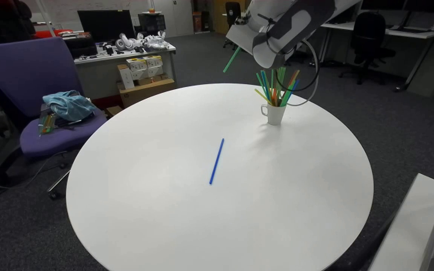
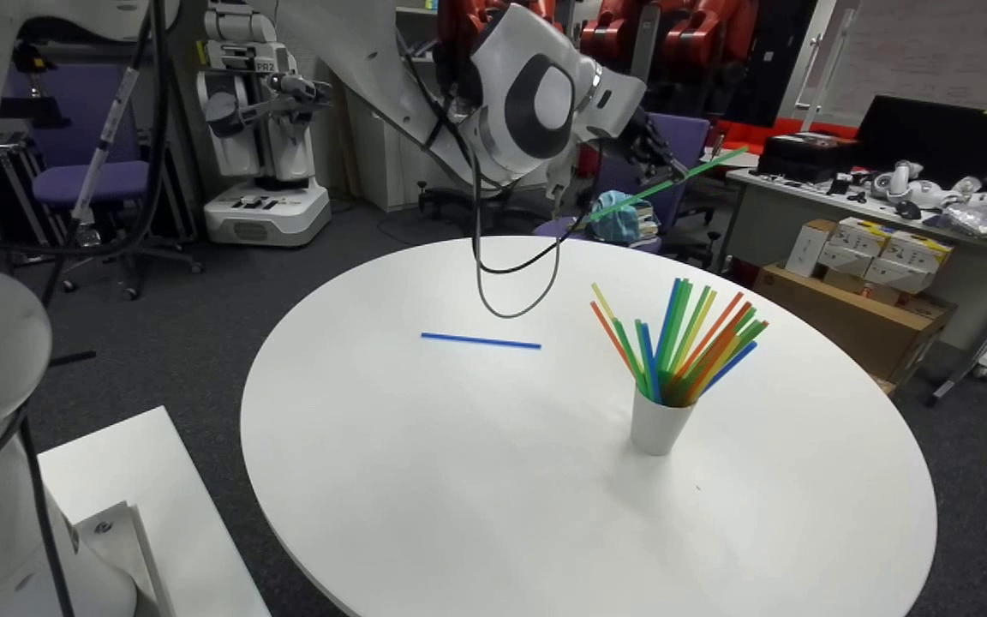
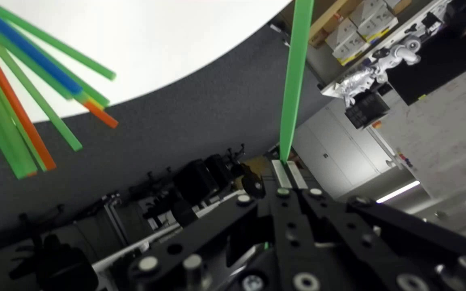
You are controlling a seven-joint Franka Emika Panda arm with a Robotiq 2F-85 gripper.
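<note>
My gripper (image 3: 289, 174) is shut on a green straw (image 3: 296, 76), which sticks out from between the fingertips. In an exterior view the gripper (image 2: 679, 171) holds the straw (image 2: 716, 161) tilted, high above the round white table (image 2: 459, 488). In an exterior view the arm hides the gripper, and only part of the green straw (image 1: 232, 59) shows. A white mug (image 1: 275, 116) stands upright on the table, filled with several coloured straws (image 2: 686, 343). The mug itself is out of the wrist view, but its straws (image 3: 26, 60) show at left. A blue straw (image 1: 217, 162) lies flat on the table.
A cable loop (image 2: 493, 300) hangs from the arm over the table. A purple chair (image 1: 28, 75) with a blue cloth (image 1: 68, 105) stands beside the table. A desk with a monitor (image 1: 106, 26) and boxes (image 1: 145, 90) is behind. The robot base stands on a white side table (image 2: 159, 480).
</note>
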